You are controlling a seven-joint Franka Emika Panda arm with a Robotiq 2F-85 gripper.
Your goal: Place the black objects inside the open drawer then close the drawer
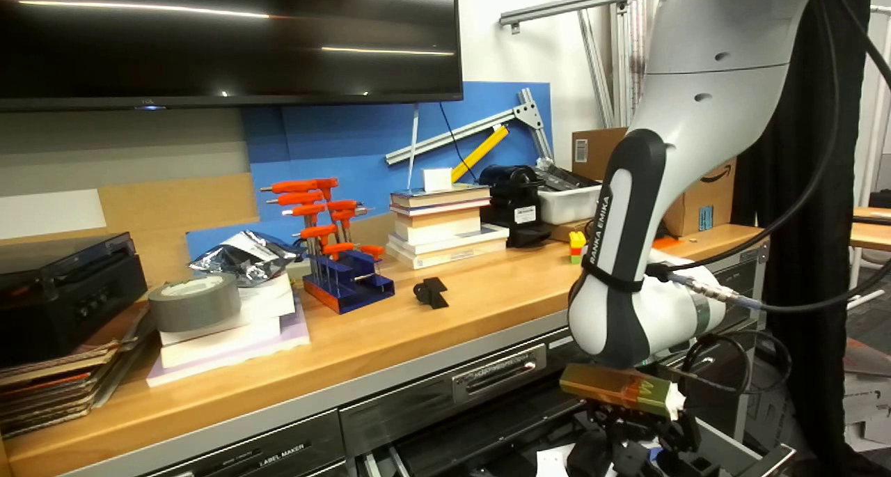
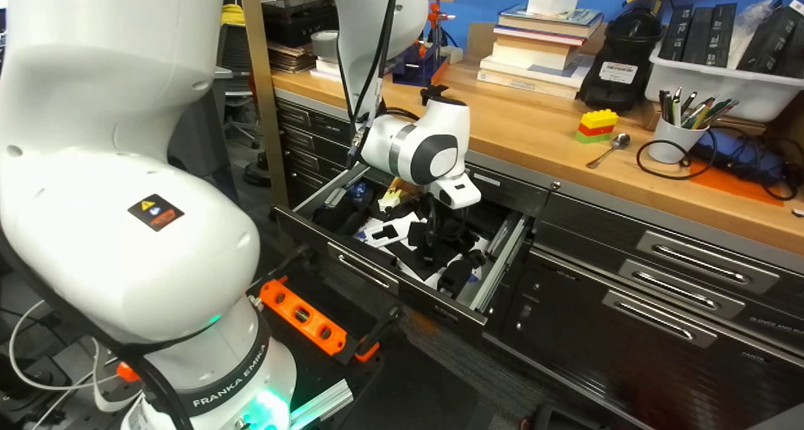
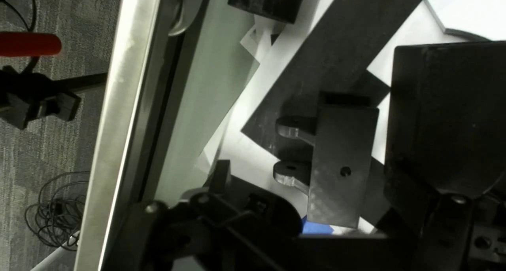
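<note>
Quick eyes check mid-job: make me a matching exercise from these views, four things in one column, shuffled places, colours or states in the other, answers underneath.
Things:
1. task drawer
2. small white box
3. black piece on the benchtop
4. toy-brick stack

Matches:
a. on top of the book stack
b. yellow, red and green
c. beside the blue hex-key stand
d. pulled open

Pairs: 1-d; 2-a; 3-c; 4-b

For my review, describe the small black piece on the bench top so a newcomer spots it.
Below the big screen runs a wooden bench top. On it, in an exterior view, the black piece lies just right of the blue stand with orange-handled tools, in front of the books. It is low and all black, unlike the taller stand and books.
</note>
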